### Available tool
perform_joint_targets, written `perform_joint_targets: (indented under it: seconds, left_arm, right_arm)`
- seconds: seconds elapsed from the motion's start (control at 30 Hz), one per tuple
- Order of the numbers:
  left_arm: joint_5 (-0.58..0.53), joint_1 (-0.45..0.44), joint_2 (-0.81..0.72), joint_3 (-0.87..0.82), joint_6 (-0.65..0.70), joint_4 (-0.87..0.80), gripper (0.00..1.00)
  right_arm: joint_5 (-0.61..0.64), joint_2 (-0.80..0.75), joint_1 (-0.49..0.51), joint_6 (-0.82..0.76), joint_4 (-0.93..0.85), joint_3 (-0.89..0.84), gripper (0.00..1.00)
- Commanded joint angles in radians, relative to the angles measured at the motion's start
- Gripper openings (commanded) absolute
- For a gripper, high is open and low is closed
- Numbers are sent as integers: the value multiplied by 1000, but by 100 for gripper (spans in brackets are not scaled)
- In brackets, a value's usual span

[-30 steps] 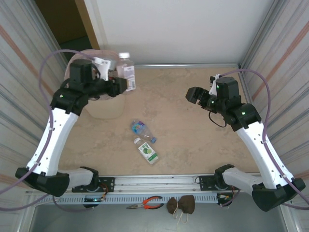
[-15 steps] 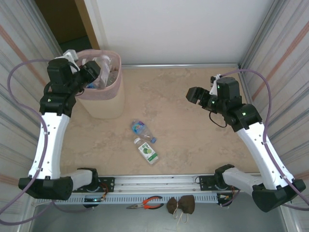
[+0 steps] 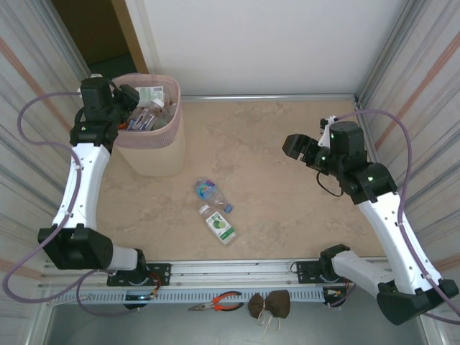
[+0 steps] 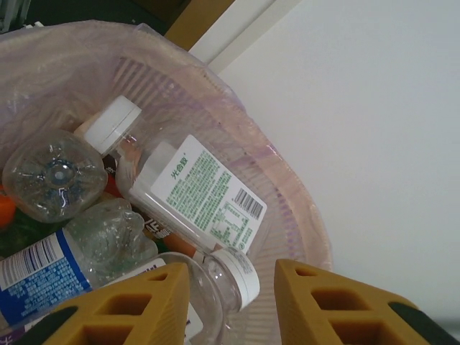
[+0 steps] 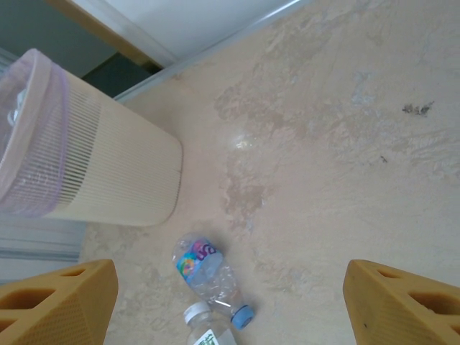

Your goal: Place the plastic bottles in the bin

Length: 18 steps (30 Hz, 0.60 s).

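Note:
The bin (image 3: 154, 154), pale pink mesh over a cream body, stands at the table's far left and holds several plastic bottles (image 3: 147, 115). My left gripper (image 3: 128, 108) hangs over the bin's left rim. In the left wrist view its yellow fingers (image 4: 129, 305) stand apart above a clear white-capped bottle (image 4: 233, 277) lying in the bin, not gripping it; a green-labelled bottle (image 4: 208, 190) lies beside it. On the table lie a blue-capped bottle (image 3: 212, 194) (image 5: 208, 277) and a white-capped bottle (image 3: 219, 224) (image 5: 198, 320). My right gripper (image 3: 296, 147) (image 5: 230, 284) is open above the table, well right of them.
Corrugated walls close in both sides, with a white wall behind. The arm rail (image 3: 237, 272) runs along the near edge, with red-handled pliers (image 3: 219, 302) and a brown object (image 3: 269, 305) below it. The bin's cream side (image 5: 108, 172) stands left of the loose bottles.
My left arm swung left from the bin's right side, carrying a white-capped bottle over the bin, and let it go inside. The right arm barely shifted.

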Motion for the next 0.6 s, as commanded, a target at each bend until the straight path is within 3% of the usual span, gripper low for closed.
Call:
perform_joint_targets:
  seconds: [0.0, 0.23, 0.47, 0.57]
  left_arm:
    - [19, 10, 0, 66, 25, 26, 36]
    - [165, 10, 58, 100, 82, 11, 34]
    - [341, 5, 150, 119, 95, -18, 26]
    - [360, -11, 175, 109, 113, -56, 26]
  right_arm:
    - [21, -28, -12, -24, -13, -16, 81]
    - [5, -13, -21, -25, -7, -21, 81]
    - [-2, -14, -23, -25, -4, -29, 81]
    - [3, -21, -24, -24, -4, -36, 81]
